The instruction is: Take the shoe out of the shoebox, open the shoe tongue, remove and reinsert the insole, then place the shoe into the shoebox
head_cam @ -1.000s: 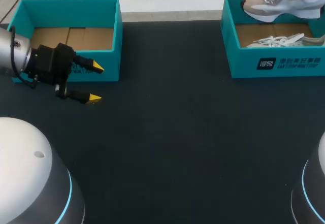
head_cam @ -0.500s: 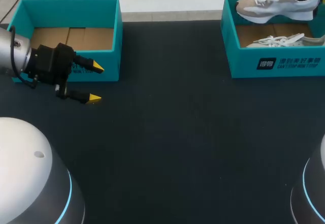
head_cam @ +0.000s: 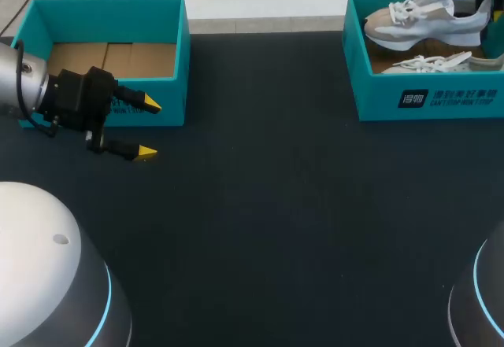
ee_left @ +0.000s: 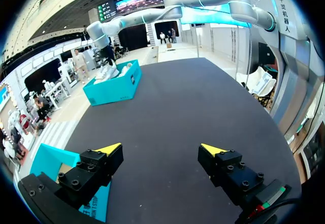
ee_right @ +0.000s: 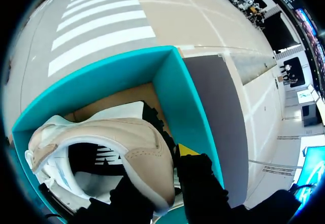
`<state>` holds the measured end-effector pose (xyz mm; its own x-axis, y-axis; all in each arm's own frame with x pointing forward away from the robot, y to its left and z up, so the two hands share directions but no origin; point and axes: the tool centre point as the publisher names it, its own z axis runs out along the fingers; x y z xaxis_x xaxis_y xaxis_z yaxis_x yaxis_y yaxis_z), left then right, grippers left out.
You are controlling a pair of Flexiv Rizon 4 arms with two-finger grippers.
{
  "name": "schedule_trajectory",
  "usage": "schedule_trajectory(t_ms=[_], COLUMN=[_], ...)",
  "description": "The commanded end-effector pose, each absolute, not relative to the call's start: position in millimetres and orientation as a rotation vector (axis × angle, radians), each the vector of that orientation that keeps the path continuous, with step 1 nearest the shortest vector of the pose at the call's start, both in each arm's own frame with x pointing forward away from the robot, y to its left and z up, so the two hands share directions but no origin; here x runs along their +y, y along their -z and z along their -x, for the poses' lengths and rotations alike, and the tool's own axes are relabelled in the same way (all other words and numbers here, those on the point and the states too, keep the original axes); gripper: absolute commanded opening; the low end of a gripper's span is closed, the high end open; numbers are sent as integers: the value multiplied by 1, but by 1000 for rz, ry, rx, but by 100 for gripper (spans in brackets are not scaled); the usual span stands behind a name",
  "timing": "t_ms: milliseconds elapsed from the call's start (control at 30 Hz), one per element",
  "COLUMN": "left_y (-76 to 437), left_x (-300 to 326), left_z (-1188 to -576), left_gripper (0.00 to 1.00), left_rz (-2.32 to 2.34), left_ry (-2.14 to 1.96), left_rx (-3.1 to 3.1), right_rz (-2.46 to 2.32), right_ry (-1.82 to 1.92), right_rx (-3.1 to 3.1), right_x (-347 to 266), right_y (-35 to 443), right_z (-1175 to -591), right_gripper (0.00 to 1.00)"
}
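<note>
The right gripper (ee_right: 163, 176) pinches the heel of a beige and white shoe (ee_right: 109, 142). One black finger sits on each side, and a yellow tip shows against the collar. The shoe hangs roughly level just above the right shoebox (head_cam: 425, 99), over its far part and not yet past the teal walls. Under it a second shoe (head_cam: 437, 62) lies on the box's cardboard floor. This looks like the step of putting the shoe in. The next move likely calls for lowering it further into the box and letting it go. The left gripper (head_cam: 146, 129) hangs with fingers spread wide and nothing between them, just in front of the left shoebox (head_cam: 183, 56), which holds only its bare cardboard floor
</note>
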<state>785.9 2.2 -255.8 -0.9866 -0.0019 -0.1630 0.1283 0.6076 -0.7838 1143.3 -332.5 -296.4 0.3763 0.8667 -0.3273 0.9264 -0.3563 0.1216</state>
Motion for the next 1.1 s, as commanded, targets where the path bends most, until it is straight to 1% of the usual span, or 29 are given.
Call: schedule_trajectory(t_ms=[33, 1100], left_y=[256, 256], left_x=[2, 2], left_z=[-785, -785], left_gripper=[100, 100], left_rz=[-105, -105], left_ry=[1322, 1322], left_rx=[2683, 2683], right_rz=[-2370, -2341], right_ry=[322, 361], right_rx=[1575, 1646], right_x=[-339, -351], right_y=[309, 363], right_z=[-1159, -1178], right_gripper=[0, 0])
